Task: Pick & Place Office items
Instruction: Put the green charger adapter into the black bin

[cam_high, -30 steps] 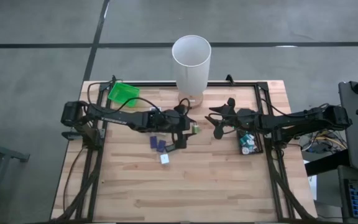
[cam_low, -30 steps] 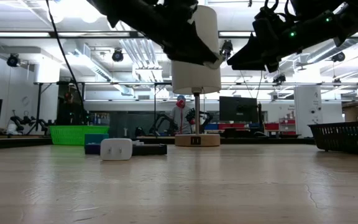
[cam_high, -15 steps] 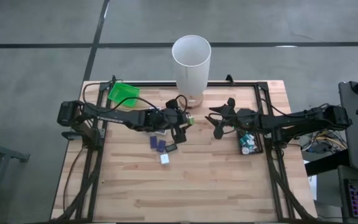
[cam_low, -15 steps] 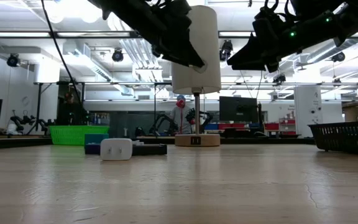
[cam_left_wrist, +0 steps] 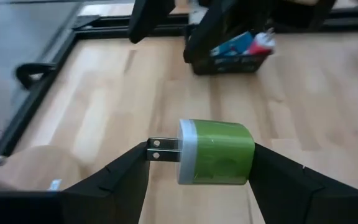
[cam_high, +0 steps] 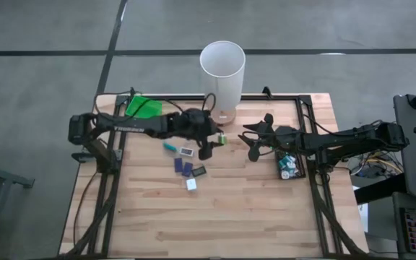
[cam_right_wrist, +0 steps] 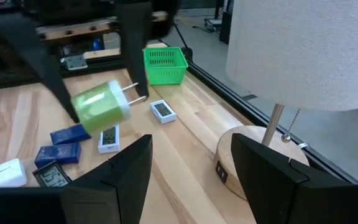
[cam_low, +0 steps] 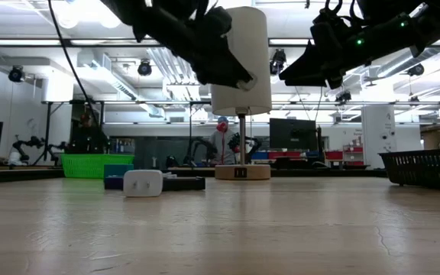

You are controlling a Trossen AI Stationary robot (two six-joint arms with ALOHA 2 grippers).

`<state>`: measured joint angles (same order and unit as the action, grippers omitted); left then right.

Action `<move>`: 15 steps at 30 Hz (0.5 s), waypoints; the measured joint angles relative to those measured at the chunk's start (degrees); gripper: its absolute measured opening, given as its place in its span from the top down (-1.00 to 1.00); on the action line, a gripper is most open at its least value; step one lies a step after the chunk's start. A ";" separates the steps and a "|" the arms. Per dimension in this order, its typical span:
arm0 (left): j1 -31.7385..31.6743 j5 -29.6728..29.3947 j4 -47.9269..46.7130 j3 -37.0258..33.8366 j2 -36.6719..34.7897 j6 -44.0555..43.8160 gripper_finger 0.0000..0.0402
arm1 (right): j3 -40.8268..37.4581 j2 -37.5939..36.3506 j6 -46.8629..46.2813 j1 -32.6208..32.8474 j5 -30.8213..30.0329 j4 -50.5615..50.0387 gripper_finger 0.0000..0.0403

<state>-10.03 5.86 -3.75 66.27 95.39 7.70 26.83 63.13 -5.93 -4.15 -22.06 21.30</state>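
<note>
Right now I see a green plug adapter (cam_left_wrist: 216, 152) pinched between the two fingers of the left gripper (cam_left_wrist: 197, 163), its white face and two metal prongs pointing at one of the fingers. In the high view that left gripper (cam_high: 215, 141) hangs over the table (cam_high: 251, 209) at about twelve o'clock of centre, just in front of the lamp (cam_high: 222, 72) with its tall white shade and round wooden base. The fingers are set about half apart, closed on the plug's ends.

Below and toward seven o'clock from it lie the loose office items: a teal piece (cam_high: 170, 146), a small white device with a screen (cam_high: 186, 152), two dark blue rectangles (cam_high: 183, 167), a dark little display unit (cam_high: 199, 171) and a white block (cam_high: 191, 185). The green basket (cam_high: 142, 107) sits at the ten o'clock corner.

The right gripper (cam_high: 255, 142) hovers at two o'clock of centre, its fingers part-spread with nothing between them, beside the black tray (cam_high: 289, 166) at three o'clock, which holds more small pieces.

The digits on the small screens are too fine for me to read; I can make out no brand.
</note>
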 joint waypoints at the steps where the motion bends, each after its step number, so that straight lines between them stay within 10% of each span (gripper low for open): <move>1: -0.95 2.71 0.28 -0.01 -0.02 0.41 -0.22 | 0.00 0.00 0.01 0.00 0.00 0.00 -0.08; 8: -4.89 18.15 12.86 -6.45 -2.84 5.94 -0.22 | 0.00 0.00 0.07 -0.01 0.00 0.00 -0.08; 15: -5.02 18.37 27.31 -16.47 -5.04 5.84 -0.22 | 0.00 0.00 0.07 0.01 0.00 0.00 -0.08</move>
<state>-15.05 24.23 23.56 49.80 90.36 13.54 26.83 63.13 -5.87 -4.15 -22.06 21.30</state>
